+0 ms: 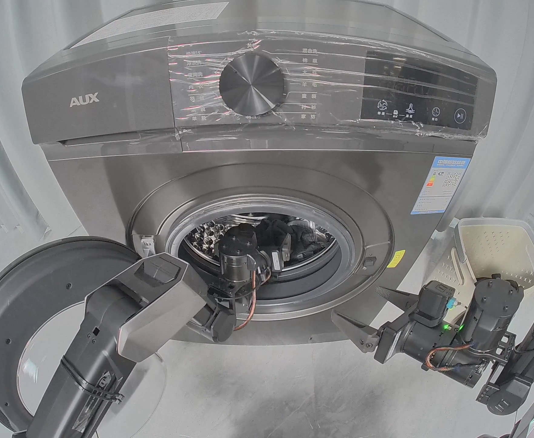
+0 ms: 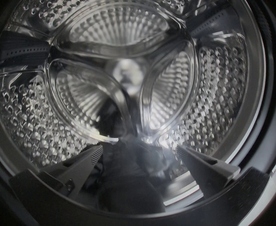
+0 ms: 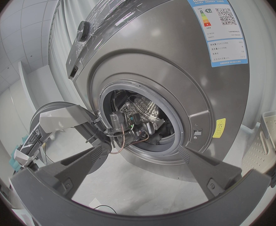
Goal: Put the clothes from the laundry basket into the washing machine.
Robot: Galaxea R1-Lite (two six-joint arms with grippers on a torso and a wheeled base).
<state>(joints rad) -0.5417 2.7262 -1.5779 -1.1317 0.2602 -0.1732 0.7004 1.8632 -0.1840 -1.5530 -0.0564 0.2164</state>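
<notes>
Left gripper [image 2: 139, 148] in drum [image 2: 31, 120], jaws spread; dark clothes [image 2: 128, 179] lie between them. Right gripper [image 3: 139, 148]: jaws spread, nothing between.

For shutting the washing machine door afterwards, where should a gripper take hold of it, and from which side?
Probably the door by its outer rim, at the edge farthest from the hinge, coming from the robot's left. It stands swung wide open to the left of the drum opening, so that far edge is exposed and gives the most leverage.
</notes>
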